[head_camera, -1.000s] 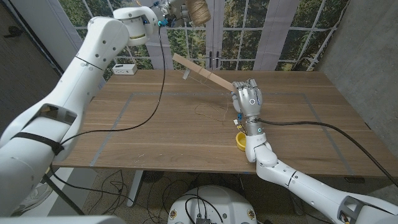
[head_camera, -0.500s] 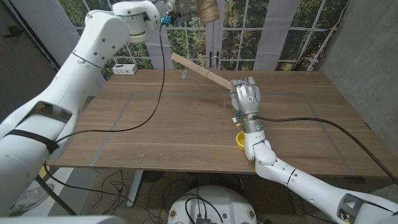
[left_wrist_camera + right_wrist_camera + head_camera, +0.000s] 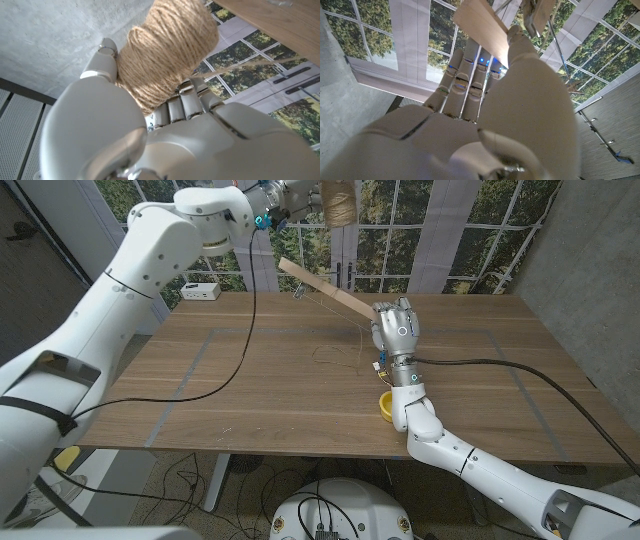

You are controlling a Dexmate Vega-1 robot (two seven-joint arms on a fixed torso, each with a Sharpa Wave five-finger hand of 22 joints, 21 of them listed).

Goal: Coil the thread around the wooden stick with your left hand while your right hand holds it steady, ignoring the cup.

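Observation:
My left hand (image 3: 287,196) is raised high above the table's far edge and grips a ball of tan twine (image 3: 340,202); in the left wrist view its fingers (image 3: 187,102) wrap the ball (image 3: 167,47). A thin strand (image 3: 240,67) leads off toward the wooden stick (image 3: 280,20). The flat stick (image 3: 325,288) slants over the table, its near end held in my right hand (image 3: 398,330). In the right wrist view the stick (image 3: 482,27) juts out past that hand (image 3: 495,110). Loose thread (image 3: 335,355) lies in loops on the table below the stick.
A yellow cup (image 3: 385,405) stands by my right forearm near the front edge. A small clear clip (image 3: 298,290) hangs on the stick's far end. A white box (image 3: 200,290) sits at the table's back left, and a black cable (image 3: 240,330) droops across the left half.
My left hand has carried the twine ball a little to the right. My right hand and the stick have risen slightly.

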